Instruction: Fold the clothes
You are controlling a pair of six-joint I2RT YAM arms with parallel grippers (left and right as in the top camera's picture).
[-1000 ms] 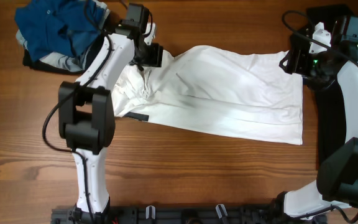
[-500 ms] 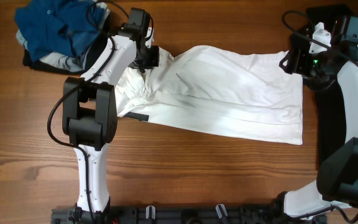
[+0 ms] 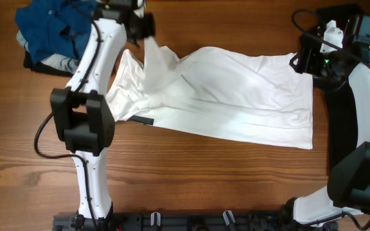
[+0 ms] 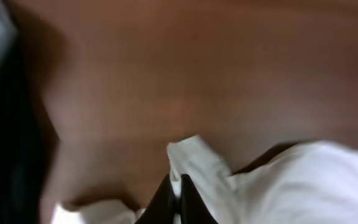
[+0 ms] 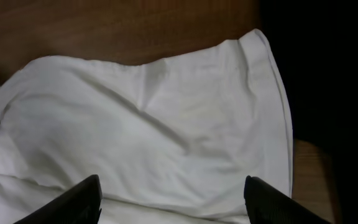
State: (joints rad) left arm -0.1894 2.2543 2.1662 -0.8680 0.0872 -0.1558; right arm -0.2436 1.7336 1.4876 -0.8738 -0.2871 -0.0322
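The wooden table (image 3: 223,186) carries a white shirt (image 3: 236,96) spread across its middle and wrinkled at its left end. A heap of blue clothes (image 3: 56,29) sits at the far left corner, close to that end. The left gripper (image 3: 148,35) is pinched on a raised corner of the shirt. The hold looks thin, so the fabric could slip free or drag onto the heap. The right gripper (image 5: 173,199) hovers above the right hem with fingers apart, holding nothing, so a pull may skew the whole shirt.
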